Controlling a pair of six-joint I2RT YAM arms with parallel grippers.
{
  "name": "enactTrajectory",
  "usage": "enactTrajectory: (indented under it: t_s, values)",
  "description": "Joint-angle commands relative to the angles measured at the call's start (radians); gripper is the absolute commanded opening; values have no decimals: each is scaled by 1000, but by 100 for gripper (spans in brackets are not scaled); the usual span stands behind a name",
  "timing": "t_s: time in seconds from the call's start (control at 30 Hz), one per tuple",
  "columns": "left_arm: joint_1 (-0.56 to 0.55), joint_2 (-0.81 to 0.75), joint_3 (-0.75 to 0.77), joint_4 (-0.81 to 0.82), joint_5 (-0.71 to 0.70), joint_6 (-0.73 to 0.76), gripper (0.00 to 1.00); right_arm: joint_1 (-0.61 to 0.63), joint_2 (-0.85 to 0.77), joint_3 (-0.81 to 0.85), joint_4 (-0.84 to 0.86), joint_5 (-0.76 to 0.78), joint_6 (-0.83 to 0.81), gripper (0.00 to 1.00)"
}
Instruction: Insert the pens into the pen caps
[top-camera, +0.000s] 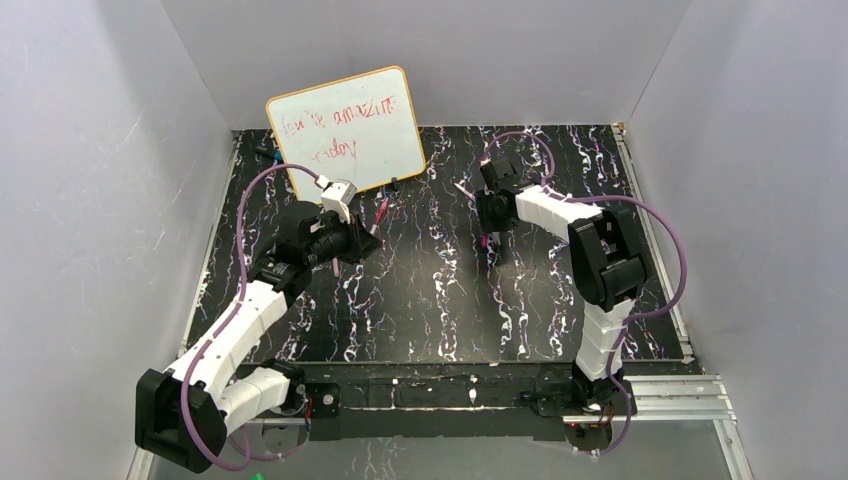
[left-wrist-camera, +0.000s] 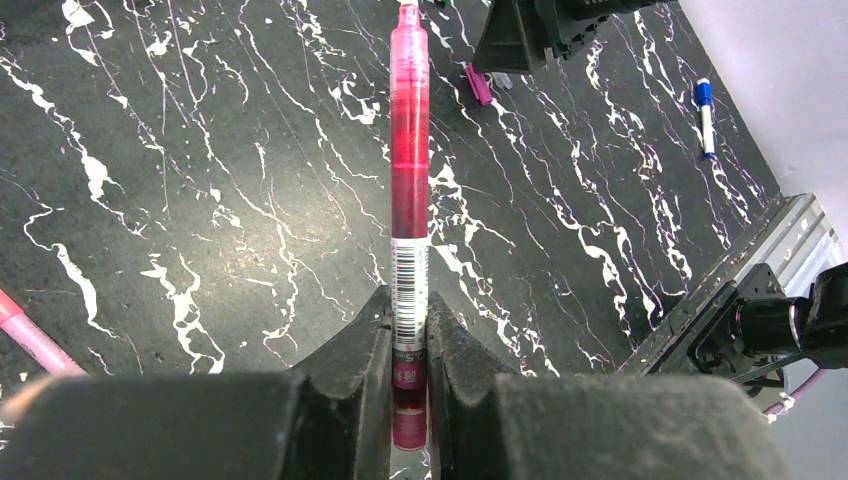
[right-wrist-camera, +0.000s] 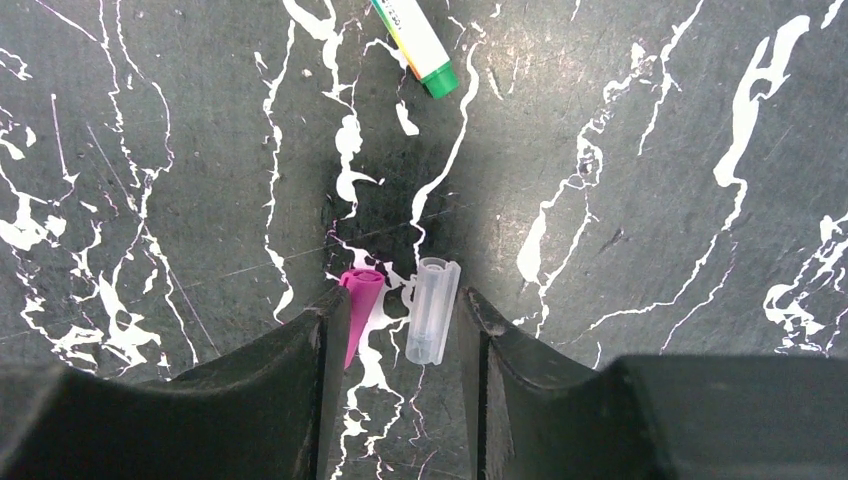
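Observation:
My left gripper (left-wrist-camera: 409, 312) is shut on the lower end of a pink-red pen (left-wrist-camera: 410, 190), which points straight ahead above the table towards the right arm. In the top view the left gripper (top-camera: 345, 243) sits left of centre. My right gripper (right-wrist-camera: 400, 310) hangs open close over the table. Between its fingers lie a magenta pen cap (right-wrist-camera: 360, 310), touching the left finger, and a clear cap (right-wrist-camera: 432, 312) beside the right finger. A second pinkish pen (top-camera: 381, 212) lies below the whiteboard.
A whiteboard (top-camera: 345, 130) with red writing leans at the back left. A green-ended marker (right-wrist-camera: 415, 45) lies just beyond the right gripper. A blue-tipped marker (left-wrist-camera: 705, 115) rests near the wall. A metal rail (left-wrist-camera: 760, 260) runs along the table's edge.

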Motion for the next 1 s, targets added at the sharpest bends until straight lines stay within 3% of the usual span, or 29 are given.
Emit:
enactTrajectory:
  t_s: [0.0, 0.5, 0.97]
  values:
    - [-6, -16, 34, -13, 17, 13, 0, -7, -27, -32, 31, 5, 14, 50]
    - [-9, -10, 35, -14, 26, 17, 0, -45, -156, -115, 131, -19, 38, 51]
    - [-11, -6, 36, -12, 28, 17, 0, -52, -85, -74, 53, 28, 40, 46]
